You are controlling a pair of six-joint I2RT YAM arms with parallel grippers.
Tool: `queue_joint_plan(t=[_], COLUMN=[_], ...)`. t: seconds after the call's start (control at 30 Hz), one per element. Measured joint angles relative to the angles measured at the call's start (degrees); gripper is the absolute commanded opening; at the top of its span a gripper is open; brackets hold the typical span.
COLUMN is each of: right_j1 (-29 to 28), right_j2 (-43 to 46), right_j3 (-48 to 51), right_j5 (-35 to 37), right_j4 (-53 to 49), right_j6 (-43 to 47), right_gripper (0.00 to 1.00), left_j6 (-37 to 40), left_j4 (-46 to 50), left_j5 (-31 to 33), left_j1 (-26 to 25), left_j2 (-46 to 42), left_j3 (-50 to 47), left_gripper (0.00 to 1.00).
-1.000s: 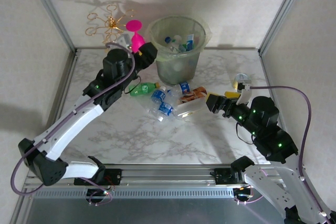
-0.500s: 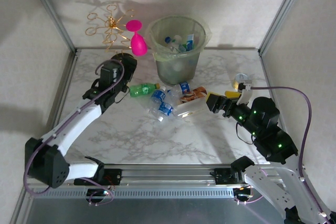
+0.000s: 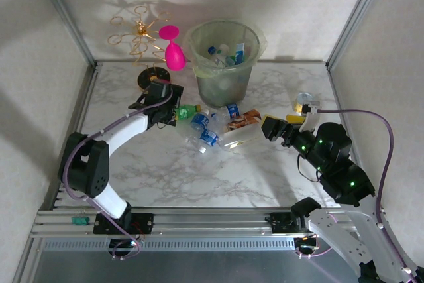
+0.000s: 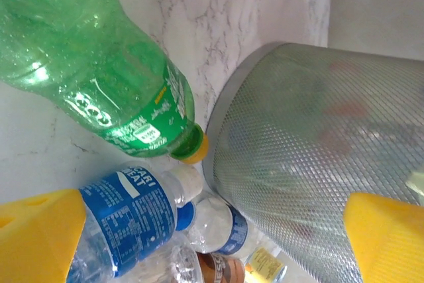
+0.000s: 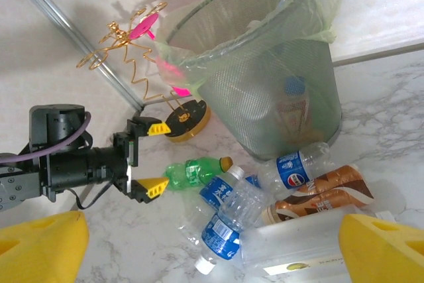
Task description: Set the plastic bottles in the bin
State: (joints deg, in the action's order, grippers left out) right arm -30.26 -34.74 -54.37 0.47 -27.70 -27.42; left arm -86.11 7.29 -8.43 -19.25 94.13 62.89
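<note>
We see the right gripper (image 3: 270,128) high over the right side of the table (image 3: 199,177). Its fingers are spread wide with nothing between them. The plastic bottles (image 3: 209,138) lie in a heap in the middle of the table, just left of those fingers and not touching them. The left gripper (image 5: 155,158) is on the left side of the heap, and its fingers are spread wide too. A green bottle (image 4: 93,77) lies flat just in front of them, not pinched. Its yellow cap points at the bin (image 3: 225,74), which stands by the far edge. More plastic bottles lie inside it.
</note>
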Motion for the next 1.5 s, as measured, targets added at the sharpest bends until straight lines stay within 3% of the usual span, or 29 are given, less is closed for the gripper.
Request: queue_joint_plan(t=[0.5,0.63,0.8,1.03,1.5], right_j1=[0.0,0.0,0.0,0.0,0.0], right_j2=[0.1,-0.2,-0.6,-0.6,-1.5], right_j3=[0.5,0.5,0.5,0.5,0.5], right_j5=[1.4,1.4,1.3,1.2,0.9], right_j4=[0.1,0.3,0.5,0.5,0.5], right_j6=[0.0,-0.1,-0.3,-0.5,-0.5], right_gripper=[0.97,0.97,0.97,0.97,0.97], left_j6=[-2.6,-2.5,-1.6,-0.5,3.5], left_j4=[-1.7,-1.5,-2.7,-3.1,1.1], left_j5=[1.5,1.4,2.1,2.5,6.7], left_j1=[1.5,3.1,3.2,3.3,5.6], left_j2=[9.7,14.3,15.0,15.2,10.8], left_j3=[0.1,1.5,3.2,3.5,5.7], left_gripper=[0.89,0.81,0.67,0.55,0.54])
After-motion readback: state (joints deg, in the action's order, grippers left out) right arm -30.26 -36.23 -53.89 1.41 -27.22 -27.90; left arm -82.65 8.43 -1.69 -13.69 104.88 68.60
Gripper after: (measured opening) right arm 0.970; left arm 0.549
